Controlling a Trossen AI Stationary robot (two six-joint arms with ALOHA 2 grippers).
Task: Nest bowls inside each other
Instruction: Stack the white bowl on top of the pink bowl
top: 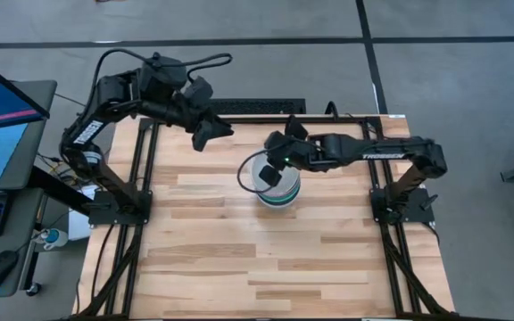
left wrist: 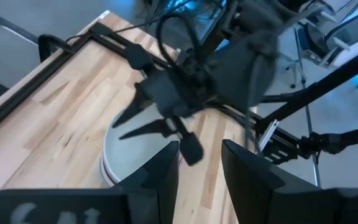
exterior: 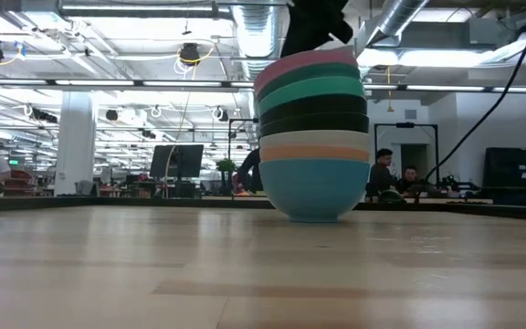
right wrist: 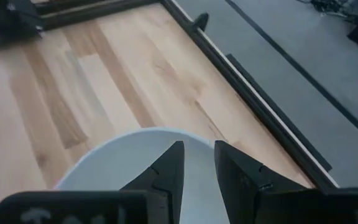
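Observation:
The bowls stand nested in one stack [top: 280, 196] [exterior: 313, 155] on the table's middle, a cyan-blue bowl [exterior: 313, 187] at the bottom. In the low view a pink bowl [exterior: 304, 64] is the top one that shows, and the upper bowls lean. Both wrist views show a white bowl [right wrist: 120, 165] [left wrist: 129, 155] on top. My right gripper [top: 273, 174] [right wrist: 197, 149] hangs just above this white bowl near its rim, fingers slightly apart. My left gripper [top: 211, 135] [left wrist: 201, 155] waits raised to the stack's far left, open.
Bare wooden table lies all around the stack. A black frame rail [top: 257, 118] runs along the far edge, and the arm bases stand at the left [top: 114, 207] and right [top: 400, 203]. Beyond the table, people sit in the room [exterior: 386, 169].

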